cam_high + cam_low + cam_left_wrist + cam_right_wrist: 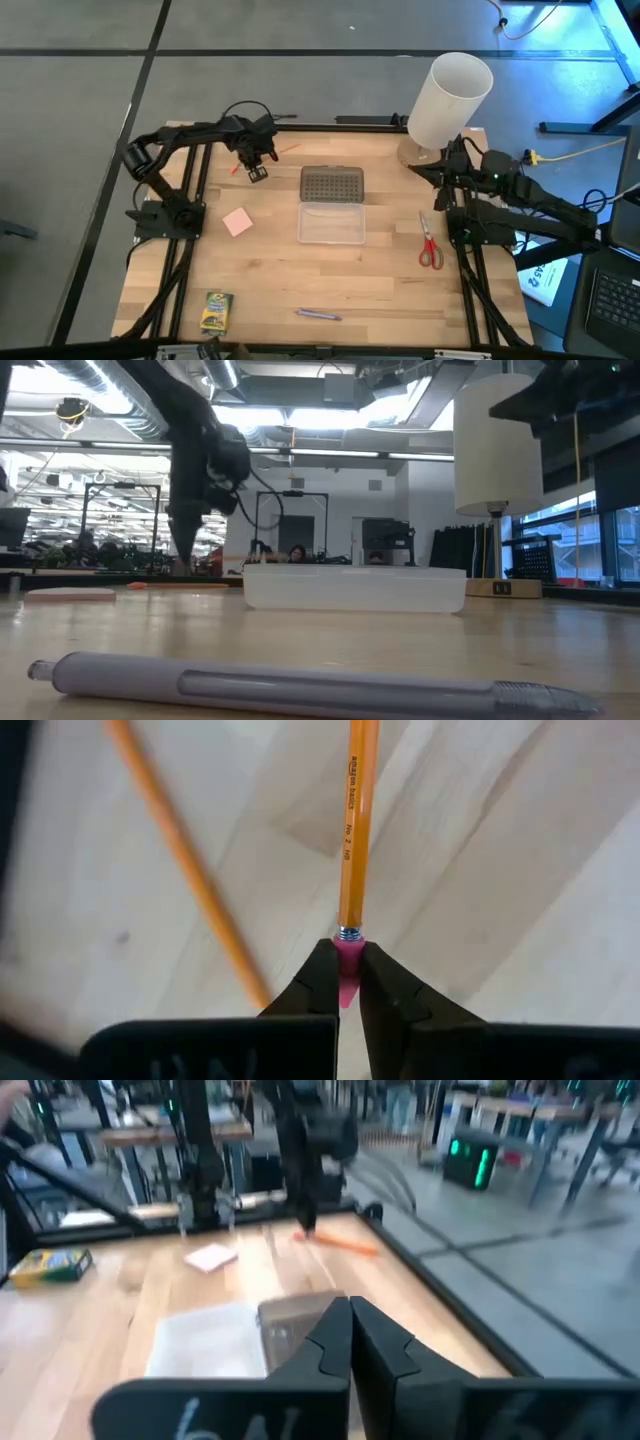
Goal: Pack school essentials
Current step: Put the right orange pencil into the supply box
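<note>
My left gripper is over the table's far left part, shut on one orange pencil. The second orange pencil lies on the wood beside it. The pink sticky-note pad lies flat, nearer than the gripper. The red-handled scissors lie right of the clear case. The crayon box and the purple pen lie by the near edge. My right gripper is shut on nothing and waits near the far right corner, by the scissors' tips. My left gripper pinches the pencil's pink eraser tip between its two fingers, just behind the metal ferrule. The fingers come from above, and the pencil's shaft runs straight out from between them. The pencil is off the wood.
The clear case sits open at the table's middle, with its grey dimpled lid lying just beyond it. A tall white cylinder stands at the far right corner, behind my right arm. Bare wood lies between the case and the near edge.
</note>
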{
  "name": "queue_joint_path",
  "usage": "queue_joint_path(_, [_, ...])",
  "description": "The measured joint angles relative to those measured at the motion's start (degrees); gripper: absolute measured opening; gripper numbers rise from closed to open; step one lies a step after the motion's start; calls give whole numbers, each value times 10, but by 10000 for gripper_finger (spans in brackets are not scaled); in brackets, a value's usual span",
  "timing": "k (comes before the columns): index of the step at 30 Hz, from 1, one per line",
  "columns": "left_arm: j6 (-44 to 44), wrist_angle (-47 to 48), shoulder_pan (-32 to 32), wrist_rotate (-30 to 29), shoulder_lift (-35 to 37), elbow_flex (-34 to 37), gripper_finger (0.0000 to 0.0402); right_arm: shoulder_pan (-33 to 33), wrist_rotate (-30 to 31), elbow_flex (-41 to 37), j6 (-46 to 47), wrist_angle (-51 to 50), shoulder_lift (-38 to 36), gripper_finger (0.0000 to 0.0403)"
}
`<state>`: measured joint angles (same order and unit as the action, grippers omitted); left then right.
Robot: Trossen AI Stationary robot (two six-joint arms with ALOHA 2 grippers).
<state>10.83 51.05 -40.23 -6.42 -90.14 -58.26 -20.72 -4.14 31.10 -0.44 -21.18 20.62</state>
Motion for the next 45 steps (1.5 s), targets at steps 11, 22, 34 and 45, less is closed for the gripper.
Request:
queue_joint_path(11, [-31, 35, 58, -27, 160, -1, 7, 0, 0, 162, 0, -202, 121, 3])
queue_joint_path(22, [-99, -14, 225, -32, 181, -1, 7, 0, -132, 232, -1, -304, 172, 3])
queue_joint_path(34, [-122, -172, 380, -29, 116, -1, 7, 0, -140, 230, -2, -380, 172, 3])
queue_joint_path(45, [-119, -289, 429, -10, 6, -1, 7, 0, -135, 230, -30, -395, 172, 4])
